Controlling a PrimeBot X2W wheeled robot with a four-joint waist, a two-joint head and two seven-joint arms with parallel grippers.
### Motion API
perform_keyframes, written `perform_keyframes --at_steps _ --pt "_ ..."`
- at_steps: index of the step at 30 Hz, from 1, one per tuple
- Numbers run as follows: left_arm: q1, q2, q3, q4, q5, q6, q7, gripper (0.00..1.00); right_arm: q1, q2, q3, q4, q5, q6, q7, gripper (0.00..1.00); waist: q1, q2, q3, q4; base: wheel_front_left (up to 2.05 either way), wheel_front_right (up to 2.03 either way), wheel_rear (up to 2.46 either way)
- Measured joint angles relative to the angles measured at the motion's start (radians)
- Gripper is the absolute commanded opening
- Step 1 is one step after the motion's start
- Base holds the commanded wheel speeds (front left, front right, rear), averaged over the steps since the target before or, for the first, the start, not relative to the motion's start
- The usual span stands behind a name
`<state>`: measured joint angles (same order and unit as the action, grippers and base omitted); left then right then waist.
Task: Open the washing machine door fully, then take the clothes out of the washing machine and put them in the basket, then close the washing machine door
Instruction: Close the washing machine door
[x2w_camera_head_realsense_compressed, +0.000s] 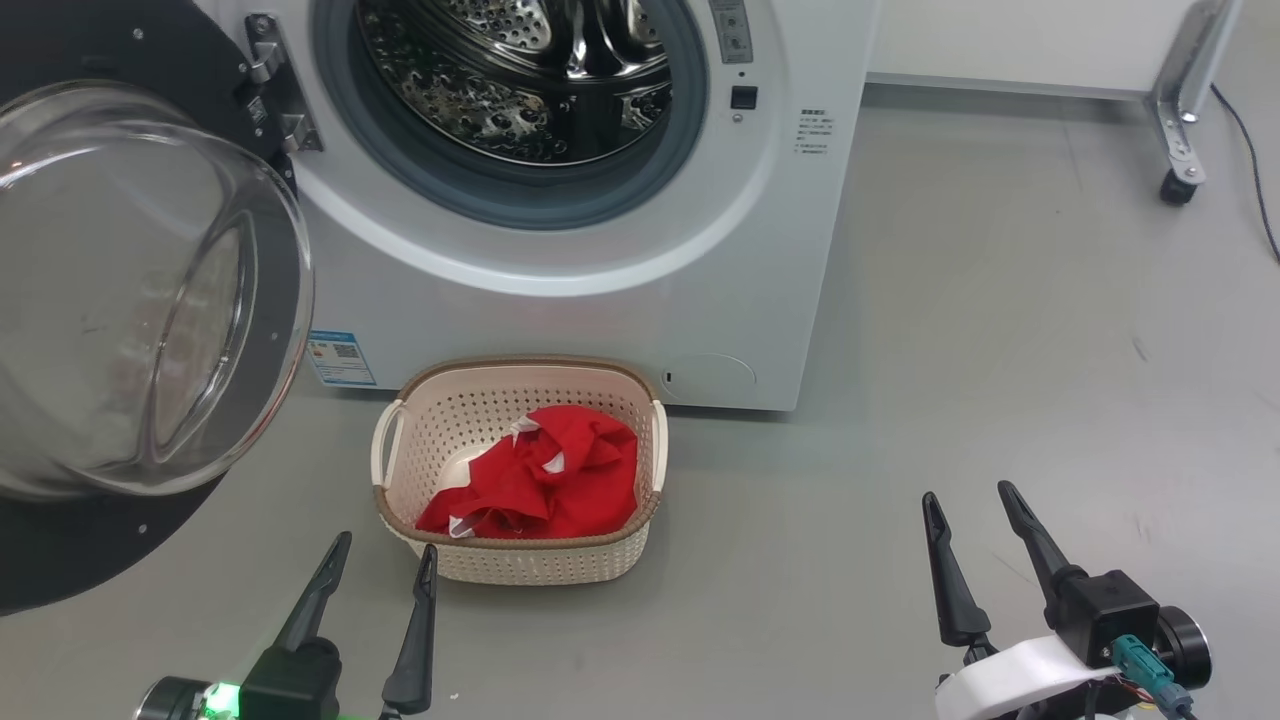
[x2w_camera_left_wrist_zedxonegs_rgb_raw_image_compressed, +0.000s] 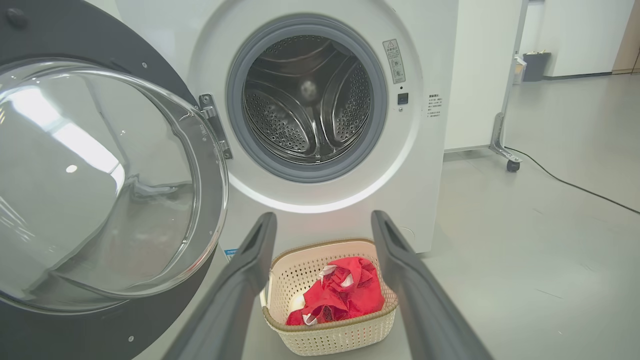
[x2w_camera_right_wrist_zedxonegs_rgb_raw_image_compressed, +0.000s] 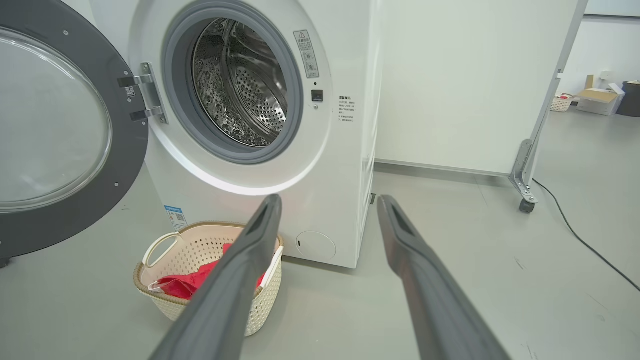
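Note:
The washing machine (x2w_camera_head_realsense_compressed: 600, 240) (x2w_camera_left_wrist_zedxonegs_rgb_raw_image_compressed: 325, 200) (x2w_camera_right_wrist_zedxonegs_rgb_raw_image_compressed: 320, 165) stands with its steel drum (x2w_camera_head_realsense_compressed: 520, 70) (x2w_camera_left_wrist_zedxonegs_rgb_raw_image_compressed: 307, 105) (x2w_camera_right_wrist_zedxonegs_rgb_raw_image_compressed: 240, 85) showing no fabric. The washing machine door (x2w_camera_head_realsense_compressed: 130, 290) (x2w_camera_left_wrist_zedxonegs_rgb_raw_image_compressed: 100, 190) (x2w_camera_right_wrist_zedxonegs_rgb_raw_image_compressed: 55, 125) is swung wide open to the left. Red clothes (x2w_camera_head_realsense_compressed: 545, 475) (x2w_camera_left_wrist_zedxonegs_rgb_raw_image_compressed: 342, 292) (x2w_camera_right_wrist_zedxonegs_rgb_raw_image_compressed: 187, 285) lie in the cream basket (x2w_camera_head_realsense_compressed: 500, 400) (x2w_camera_left_wrist_zedxonegs_rgb_raw_image_compressed: 330, 335) (x2w_camera_right_wrist_zedxonegs_rgb_raw_image_compressed: 165, 305) on the floor before the machine. My left gripper (x2w_camera_head_realsense_compressed: 385, 545) (x2w_camera_left_wrist_zedxonegs_rgb_raw_image_compressed: 322, 217) is open, just near-left of the basket. My right gripper (x2w_camera_head_realsense_compressed: 970, 495) (x2w_camera_right_wrist_zedxonegs_rgb_raw_image_compressed: 327, 200) is open, well to the basket's right.
A white partition on a castor leg (x2w_camera_head_realsense_compressed: 1180, 130) (x2w_camera_right_wrist_zedxonegs_rgb_raw_image_compressed: 525, 190) stands right of the machine, with a black cable (x2w_camera_head_realsense_compressed: 1250, 160) (x2w_camera_right_wrist_zedxonegs_rgb_raw_image_compressed: 585, 245) trailing over the grey floor. Boxes and a small basket (x2w_camera_right_wrist_zedxonegs_rgb_raw_image_compressed: 562, 102) sit far back.

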<state>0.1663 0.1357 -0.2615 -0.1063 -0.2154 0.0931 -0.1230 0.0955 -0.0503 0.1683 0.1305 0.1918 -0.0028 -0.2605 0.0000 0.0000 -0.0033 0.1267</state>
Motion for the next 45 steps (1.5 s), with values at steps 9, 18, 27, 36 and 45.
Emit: perform_keyframes --at_steps 9,18,27,36,45 --pt "-0.001 -0.009 0.011 -0.007 0.006 0.003 -0.002 1.0 0.0 -0.005 0.009 -0.006 0.001 0.002 0.0 1.0 0.0 0.0 0.004 0.114 0.0 0.0 0.0" --pt "-0.002 -0.019 0.009 -0.006 0.004 0.007 -0.009 1.0 -0.001 -0.008 0.011 -0.007 0.001 0.006 0.0 1.0 0.0 0.0 0.012 0.237 0.0 0.0 0.0" --pt "-0.003 -0.019 0.015 0.001 0.002 0.007 -0.012 1.0 -0.002 -0.007 0.03 -0.003 -0.001 0.012 0.0 1.0 0.0 0.0 0.016 0.348 0.0 0.0 0.0" --pt "-0.002 -0.019 0.031 0.002 -0.005 0.007 -0.02 1.0 -0.004 -0.007 0.043 0.01 -0.001 0.019 0.0 1.0 0.0 0.0 0.017 0.376 0.0 0.0 0.0" --pt "-0.002 -0.019 0.03 0.004 -0.005 0.007 -0.02 1.0 -0.005 -0.007 0.043 0.016 -0.001 0.019 0.0 1.0 0.0 0.0 0.017 0.376 0.0 0.0 0.0"
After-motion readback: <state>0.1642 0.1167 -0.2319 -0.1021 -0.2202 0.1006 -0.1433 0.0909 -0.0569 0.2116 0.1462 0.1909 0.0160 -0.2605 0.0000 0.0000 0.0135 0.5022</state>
